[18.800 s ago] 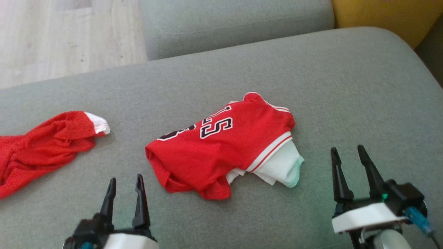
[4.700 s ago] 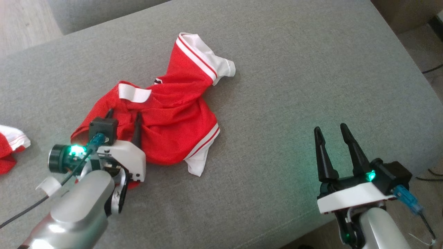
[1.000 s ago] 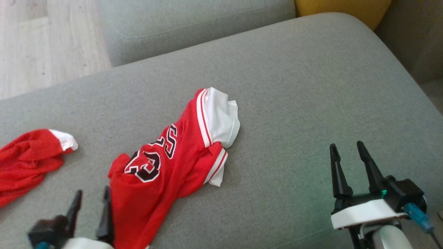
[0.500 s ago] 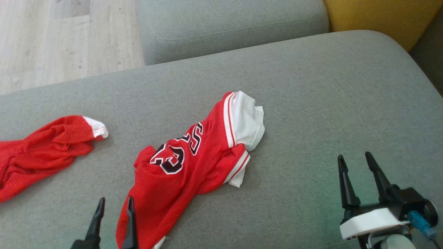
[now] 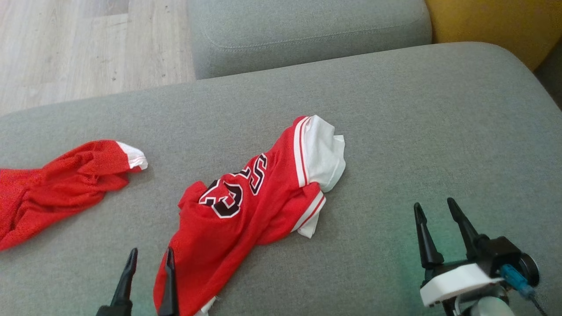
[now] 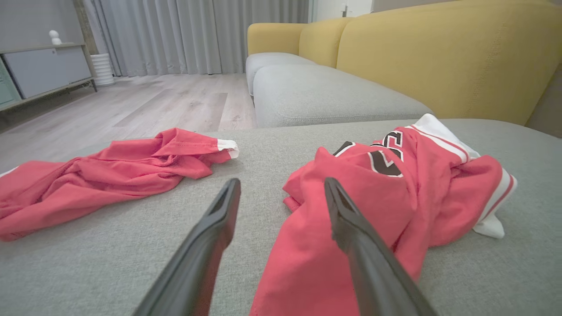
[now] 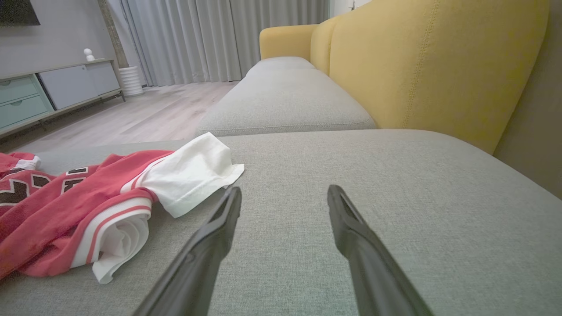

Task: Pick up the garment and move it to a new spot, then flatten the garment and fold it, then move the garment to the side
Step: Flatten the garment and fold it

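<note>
Grey sofa seat [image 5: 439, 109], broad and flat, serving as the work surface; pale wood floor [image 5: 66, 44] beyond it, yellow backrest [image 5: 491, 22] at the far right. Item one: garment [image 5: 246, 206], a red jersey with black-and-white lettering and a white sleeve [image 5: 322, 153], lying crumpled and twisted near the middle of the seat, its near end running toward the robot's left. Item two: second red garment [image 5: 57, 184], bunched at the far left, well apart from the first. Left gripper [image 5: 151, 252]: fingers spread, holding nothing, its inner finger just beside the jersey's near edge and seeming to overlap it in the left wrist view. Right gripper [image 5: 433, 204]: fingers spread, empty, over bare seat, apart from the white sleeve. Step judged in hand: flattening. Recommended handling: the left gripper pinches the near hem only, in one layer if possible; the right gripper reaches across to the striped edge by the white sleeve; both then draw apart, low over the seat, to untwist the body. Cautions: thin mesh likely bunches, and fingertips could snag the upholstery.
</note>
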Motion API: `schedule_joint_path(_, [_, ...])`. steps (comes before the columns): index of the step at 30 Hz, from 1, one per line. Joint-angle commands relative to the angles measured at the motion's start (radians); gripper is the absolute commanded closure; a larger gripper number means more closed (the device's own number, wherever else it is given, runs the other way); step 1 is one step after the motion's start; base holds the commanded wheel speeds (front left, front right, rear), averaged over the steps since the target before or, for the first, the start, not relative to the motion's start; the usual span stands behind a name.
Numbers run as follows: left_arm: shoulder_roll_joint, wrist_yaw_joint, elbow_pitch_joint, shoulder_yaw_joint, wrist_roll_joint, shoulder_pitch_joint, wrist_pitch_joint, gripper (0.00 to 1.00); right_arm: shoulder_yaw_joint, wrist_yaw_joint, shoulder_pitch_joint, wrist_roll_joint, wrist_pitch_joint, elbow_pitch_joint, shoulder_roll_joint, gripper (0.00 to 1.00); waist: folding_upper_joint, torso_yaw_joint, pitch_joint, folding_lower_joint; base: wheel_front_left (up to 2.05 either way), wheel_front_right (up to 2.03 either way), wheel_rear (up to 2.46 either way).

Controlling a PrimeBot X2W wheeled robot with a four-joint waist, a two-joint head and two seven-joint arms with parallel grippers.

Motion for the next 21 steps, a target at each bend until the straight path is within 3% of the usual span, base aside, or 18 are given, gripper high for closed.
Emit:
schedule_joint_path(1, [-0.016,-0.020,-0.018,0.056,0.028,-0.032,-0.012,0.00,0.028,0.008,-0.043,0.005,-0.011,-0.021,-0.002,0.00,0.0000,0.002,-0.001,0.0000,0.00,0.00,0.00])
schedule_joint_path(11, [-0.049,-0.075,-0.002,0.107,0.098,-0.041,-0.012,0.00,0.041,0.008,-0.047,0.017,-0.011,-0.013,-0.001,0.00,0.0000,0.008,0.002,0.0000,0.00,0.00,0.00])
schedule_joint_path(16, [-0.049,-0.095,0.008,0.068,0.134,-0.004,-0.012,0.00,0.061,0.008,-0.097,0.034,-0.011,-0.020,-0.022,0.00,0.0000,0.013,0.003,0.0000,0.00,0.00,0.00])
schedule_joint_path(21, [-0.010,-0.143,-0.009,-0.004,0.168,0.041,0.167,0.00,0.097,0.008,-0.196,0.038,-0.011,-0.009,-0.075,0.00,0.0000,0.037,0.023,0.0000,0.00,0.00,0.00])
